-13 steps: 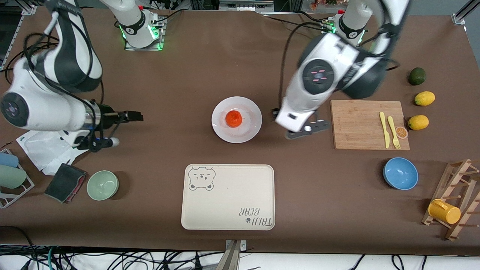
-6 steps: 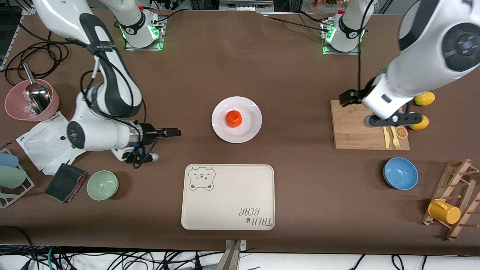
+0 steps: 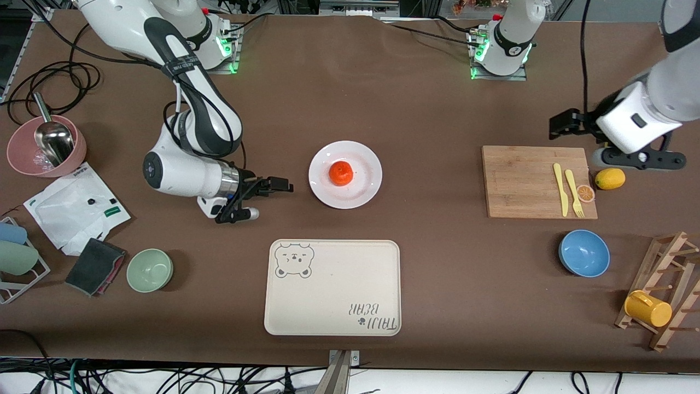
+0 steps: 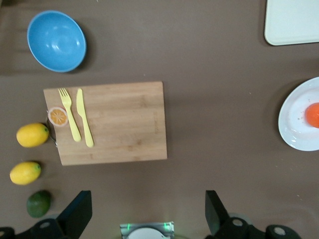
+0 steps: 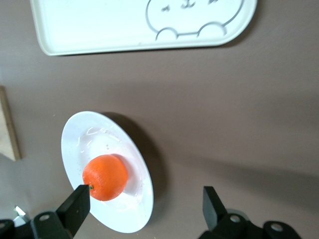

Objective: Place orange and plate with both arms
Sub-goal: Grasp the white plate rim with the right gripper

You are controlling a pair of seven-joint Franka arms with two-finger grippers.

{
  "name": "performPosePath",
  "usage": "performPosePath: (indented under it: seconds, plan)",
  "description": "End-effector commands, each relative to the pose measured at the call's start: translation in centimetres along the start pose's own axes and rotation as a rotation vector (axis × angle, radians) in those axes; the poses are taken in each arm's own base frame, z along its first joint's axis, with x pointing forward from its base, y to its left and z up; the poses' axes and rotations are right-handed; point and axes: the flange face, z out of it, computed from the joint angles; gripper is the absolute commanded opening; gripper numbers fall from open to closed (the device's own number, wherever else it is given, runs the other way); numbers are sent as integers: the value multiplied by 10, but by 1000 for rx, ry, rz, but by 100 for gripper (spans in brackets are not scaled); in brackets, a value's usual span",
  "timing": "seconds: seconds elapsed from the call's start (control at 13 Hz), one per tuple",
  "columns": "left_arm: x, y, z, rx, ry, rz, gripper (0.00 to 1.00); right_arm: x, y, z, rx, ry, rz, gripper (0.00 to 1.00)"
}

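Front view
- orange: you see the orange (image 3: 341, 173) sitting on the plate (image 3: 366, 189), about mid-plate.
- plate: flat on the worktop (image 3: 339, 104), mid-worktop, farther from the front camera than the bear tray (image 3: 332, 287).
- right hand: your right hand (image 3: 276, 186) is low over bare worktop just beside the plate, toward the right arm's end; fingers spread, released, holding nothing, not touching the plate.
- left hand: your left hand (image 3: 563, 125) is up over the worktop near the cutting board (image 3: 519, 180); released, nothing in it, well apart from the plate.
- board items: yellow knife (image 3: 558, 189), yellow fork (image 3: 572, 192) and orange slice (image 3: 585, 192) lie on the cutting board; 1 lemon (image 3: 610, 178) just beside it.
- other: blue bowl (image 3: 584, 253) and green bowl (image 3: 150, 270) sit nearer the camera, at either end.

Left wrist view
- fingers: 2 dark fingers (image 4: 77, 215) stand wide apart, nothing between them.
- below: you look down on the cutting board (image 4: 124, 129), blue bowl (image 4: 56, 41), 2 lemons (image 4: 32, 135) and a lime (image 4: 38, 203).
- plate: plate (image 4: 294, 119) at the frame edge with the orange (image 4: 313, 114) partly cut off.

Right wrist view
- fingers: 2 fingers (image 5: 76, 206) spread, released.
- orange: orange (image 5: 104, 177) on the plate (image 5: 134, 199), close to 1 fingertip; contact can't be told.
- tray: bear tray (image 5: 99, 25) apart from the plate.
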Motion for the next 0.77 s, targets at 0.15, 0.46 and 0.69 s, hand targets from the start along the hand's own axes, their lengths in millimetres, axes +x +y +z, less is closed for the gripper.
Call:
performPosePath:
  seconds: [0.15,0.46,0.69]
  plan:
    - [-36,-32,21,6,141,-26,100,-43,6,30,41,54,-40,100]
    - [-37,-35,17,12,151,-29,100,-46,5,53,51,40,-23,100]
    - [-52,-23,9,22,169,-14,100,-48,5,74,44,43,-19,99]
